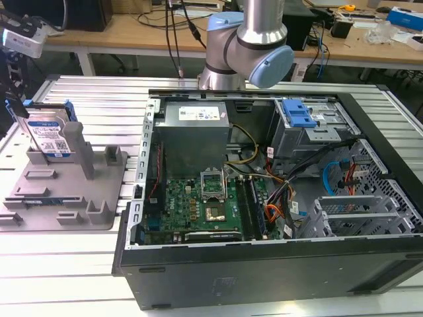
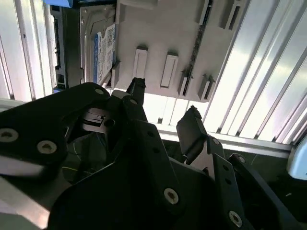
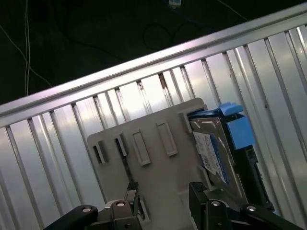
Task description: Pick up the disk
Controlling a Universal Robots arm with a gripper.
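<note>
Because the disk (image 1: 49, 137) is being held upright on its edge by the posts of the grey fixture (image 1: 73, 198), at the exterior view's left, its top edge is probably being offered free for a grab. One disk, one fixture and one open computer case (image 1: 231, 277) are being carried by the ribbed metal surface (image 1: 99, 99).

In the second wrist view, the end effector (image 2: 165, 108) is being shown spread wide, with nothing between its two fingers (image 2: 192, 127). The disk (image 2: 103, 50) is not being touched.

In the first wrist view, the disk (image 3: 211, 151) is being seen off to one side of the spread end effector (image 3: 163, 191), standing at the fixture's edge.
</note>
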